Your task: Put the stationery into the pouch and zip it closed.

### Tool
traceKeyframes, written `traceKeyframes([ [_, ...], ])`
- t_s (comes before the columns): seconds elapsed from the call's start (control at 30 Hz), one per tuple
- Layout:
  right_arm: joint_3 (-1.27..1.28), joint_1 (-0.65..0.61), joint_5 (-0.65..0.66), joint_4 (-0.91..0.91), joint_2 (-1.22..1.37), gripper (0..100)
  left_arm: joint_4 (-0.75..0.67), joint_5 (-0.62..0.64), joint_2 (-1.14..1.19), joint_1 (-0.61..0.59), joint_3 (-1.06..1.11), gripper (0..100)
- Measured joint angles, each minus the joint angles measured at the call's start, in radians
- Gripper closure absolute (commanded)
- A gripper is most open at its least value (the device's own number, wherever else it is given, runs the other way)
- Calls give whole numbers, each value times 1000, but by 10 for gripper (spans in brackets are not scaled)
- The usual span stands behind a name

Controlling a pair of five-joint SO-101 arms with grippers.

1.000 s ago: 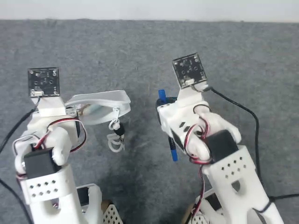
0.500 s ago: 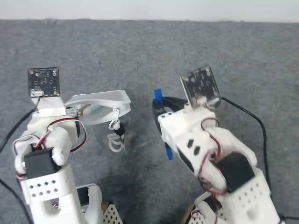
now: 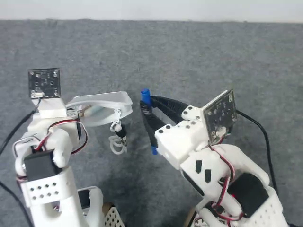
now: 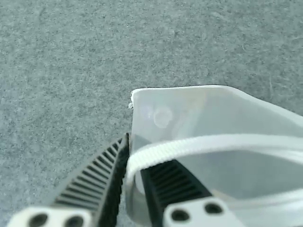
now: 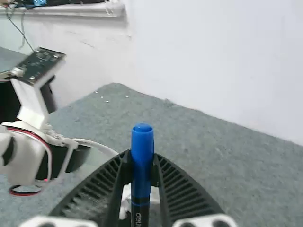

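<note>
At left centre, the left gripper (image 4: 129,147) is clamped on the pouch (image 3: 102,105) rim, probably to hold its mouth open. Just right, mid-frame, the right gripper (image 3: 147,113) grips the pen (image 3: 146,96), apart from the pouch, seemingly lining up for insertion.

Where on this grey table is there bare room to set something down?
Bare: the broad strip of table between the back wall and the pouch, and the right side beyond the black cable. Crowded: the middle, where the pouch and the gripped blue pen sit close.
</note>
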Motion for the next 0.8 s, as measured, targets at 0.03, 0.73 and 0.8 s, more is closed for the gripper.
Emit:
traceKeyframes([
  [0.03,0,-11,0,-11,0,992,0,0,0,0,0,988],
  [0.73,0,-141,103,-163,0,992,0,0,0,0,0,988],
  [0.8,0,-141,103,-180,-3,992,0,0,0,0,0,988],
])
